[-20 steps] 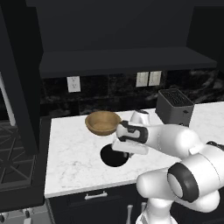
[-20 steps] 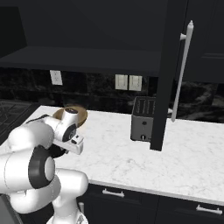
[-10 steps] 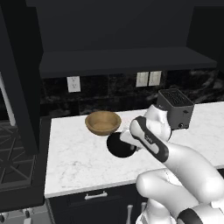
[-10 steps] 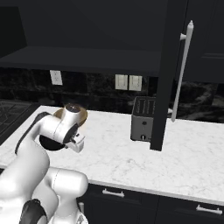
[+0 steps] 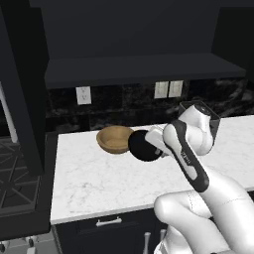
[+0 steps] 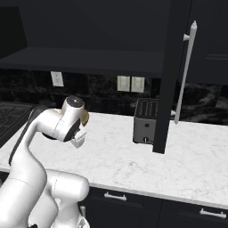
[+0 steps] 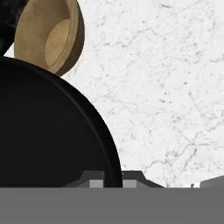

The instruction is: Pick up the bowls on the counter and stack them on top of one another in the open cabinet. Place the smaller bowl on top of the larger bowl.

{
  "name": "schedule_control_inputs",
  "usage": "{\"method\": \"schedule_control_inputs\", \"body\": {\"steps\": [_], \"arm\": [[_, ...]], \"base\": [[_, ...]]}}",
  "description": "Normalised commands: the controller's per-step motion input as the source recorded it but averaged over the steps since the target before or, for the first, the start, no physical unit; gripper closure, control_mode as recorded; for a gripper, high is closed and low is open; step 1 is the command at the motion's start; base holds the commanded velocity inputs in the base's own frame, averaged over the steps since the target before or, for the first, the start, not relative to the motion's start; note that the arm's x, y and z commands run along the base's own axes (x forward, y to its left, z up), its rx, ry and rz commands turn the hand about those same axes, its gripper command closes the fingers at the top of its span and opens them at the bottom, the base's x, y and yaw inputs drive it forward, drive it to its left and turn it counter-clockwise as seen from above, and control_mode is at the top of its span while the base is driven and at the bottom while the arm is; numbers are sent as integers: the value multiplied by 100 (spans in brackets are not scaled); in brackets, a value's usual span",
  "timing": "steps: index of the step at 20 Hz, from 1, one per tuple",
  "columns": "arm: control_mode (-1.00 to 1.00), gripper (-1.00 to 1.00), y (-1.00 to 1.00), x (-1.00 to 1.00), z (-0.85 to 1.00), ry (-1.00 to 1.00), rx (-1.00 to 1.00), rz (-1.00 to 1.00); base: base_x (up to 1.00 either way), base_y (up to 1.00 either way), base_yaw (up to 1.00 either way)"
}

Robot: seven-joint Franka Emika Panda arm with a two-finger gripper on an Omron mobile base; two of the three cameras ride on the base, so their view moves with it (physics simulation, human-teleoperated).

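Marble counter (image 5: 99,183); wooden bowl (image 5: 114,139) resting.

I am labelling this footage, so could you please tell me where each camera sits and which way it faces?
Left base view: behind the arm's left, facing the white marble counter; the arm holds the small glossy black bowl beside the wide tan wooden bowl.
Right base view: behind its right, facing the grey toaster; arm at left.
Hand view: along the gripper, onto both bowls.
All share the counter.

Kitchen: marble counter (image 5: 99,183), toaster (image 6: 145,127)
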Motion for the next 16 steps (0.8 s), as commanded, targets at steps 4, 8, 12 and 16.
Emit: {"method": "schedule_control_inputs", "body": {"steps": [4,8,12,16], "arm": [[-100,100,-14,2,61,-7,12,-10],[-100,100,0,28,4,-16,16,-7],[-100,100,12,82,0,-12,4,-5],[-100,100,23,99,0,-1,1,-2]], "base": [[0,0,0],[0,0,0],[0,0,0],[0,0,0]]}}
